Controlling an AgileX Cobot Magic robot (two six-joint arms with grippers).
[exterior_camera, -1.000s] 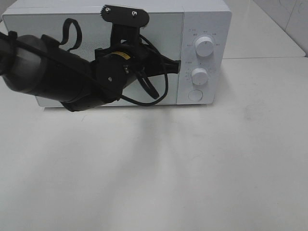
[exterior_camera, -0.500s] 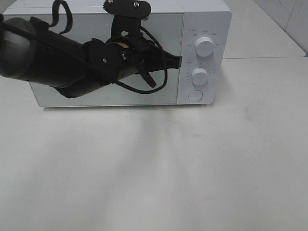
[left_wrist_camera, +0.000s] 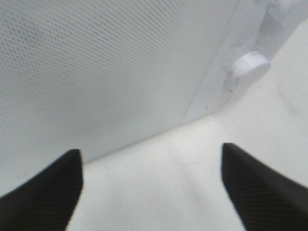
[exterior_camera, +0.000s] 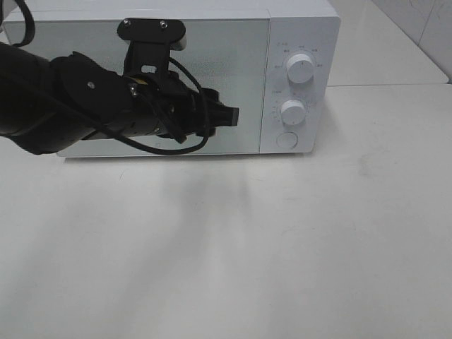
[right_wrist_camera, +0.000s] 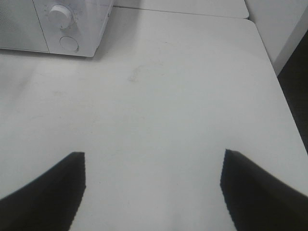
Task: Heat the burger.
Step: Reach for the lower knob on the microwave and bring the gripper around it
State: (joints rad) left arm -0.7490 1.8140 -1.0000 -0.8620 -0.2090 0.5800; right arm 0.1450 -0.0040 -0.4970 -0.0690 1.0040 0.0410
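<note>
Nearest, over the white tabletop (right_wrist_camera: 159,96), the right gripper (right_wrist_camera: 154,190) hangs spread and empty. Farther off, the left gripper (exterior_camera: 227,117) hovers at the boxy white microwave's (exterior_camera: 304,28) shut mesh door (exterior_camera: 236,56), jaws apart, holding nothing. The burger is out of sight, presumably inside. One risk is the gripper slipping off a round white dial (exterior_camera: 301,70) or turning the wrong one, which would leave the burger cold.

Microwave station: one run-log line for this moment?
microwave door: closed | left gripper: open, empty, facing door | right gripper: open, empty, over table | burger: not in view
</note>
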